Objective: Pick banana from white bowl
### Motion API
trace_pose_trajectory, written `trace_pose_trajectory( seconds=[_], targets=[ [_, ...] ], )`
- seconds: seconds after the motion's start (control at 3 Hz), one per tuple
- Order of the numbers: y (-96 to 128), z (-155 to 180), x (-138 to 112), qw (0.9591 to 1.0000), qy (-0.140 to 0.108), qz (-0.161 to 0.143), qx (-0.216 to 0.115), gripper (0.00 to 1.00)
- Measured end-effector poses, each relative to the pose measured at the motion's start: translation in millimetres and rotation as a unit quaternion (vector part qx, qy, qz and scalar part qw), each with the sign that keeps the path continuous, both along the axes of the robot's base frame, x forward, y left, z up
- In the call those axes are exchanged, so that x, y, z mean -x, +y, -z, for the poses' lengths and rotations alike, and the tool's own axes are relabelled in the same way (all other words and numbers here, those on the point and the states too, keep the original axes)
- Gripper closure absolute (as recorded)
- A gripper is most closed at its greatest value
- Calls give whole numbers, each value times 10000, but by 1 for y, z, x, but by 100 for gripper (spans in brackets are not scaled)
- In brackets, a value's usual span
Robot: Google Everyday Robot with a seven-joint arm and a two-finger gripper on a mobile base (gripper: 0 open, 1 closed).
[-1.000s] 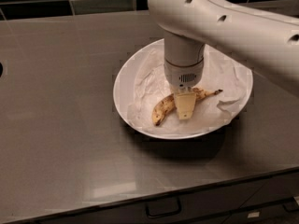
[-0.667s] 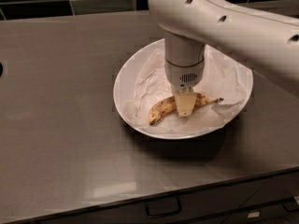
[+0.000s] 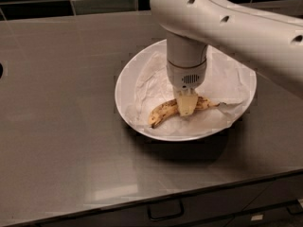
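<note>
Grasp step: the gripper (image 3: 187,109) straddles the banana (image 3: 161,113) at the white bowl's (image 3: 119,86) six o'clock. Clamped or not, I cannot tell. Next, a straight lift.

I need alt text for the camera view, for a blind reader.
A white robot arm holds its claw at the middle of a speckled yellow banana lying in a paper-lined white bowl on a dark counter.

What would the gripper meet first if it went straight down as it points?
The banana: the gripper points down at its middle, inside the white bowl; it may be touching it, depth unclear.
</note>
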State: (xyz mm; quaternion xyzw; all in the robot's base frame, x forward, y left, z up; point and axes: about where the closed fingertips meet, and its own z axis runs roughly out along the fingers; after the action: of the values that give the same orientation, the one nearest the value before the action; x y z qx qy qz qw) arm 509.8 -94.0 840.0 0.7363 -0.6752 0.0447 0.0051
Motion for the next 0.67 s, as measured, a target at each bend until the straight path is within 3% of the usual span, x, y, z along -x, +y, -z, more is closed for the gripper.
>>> trace_pose_trajectory(
  seconds=[0.33, 0.67],
  targets=[
    [-1, -12, 1, 9997, -169, -37, -199, 100],
    [-4, -74, 24, 9917, -868, -272, -910, 100]
  ],
)
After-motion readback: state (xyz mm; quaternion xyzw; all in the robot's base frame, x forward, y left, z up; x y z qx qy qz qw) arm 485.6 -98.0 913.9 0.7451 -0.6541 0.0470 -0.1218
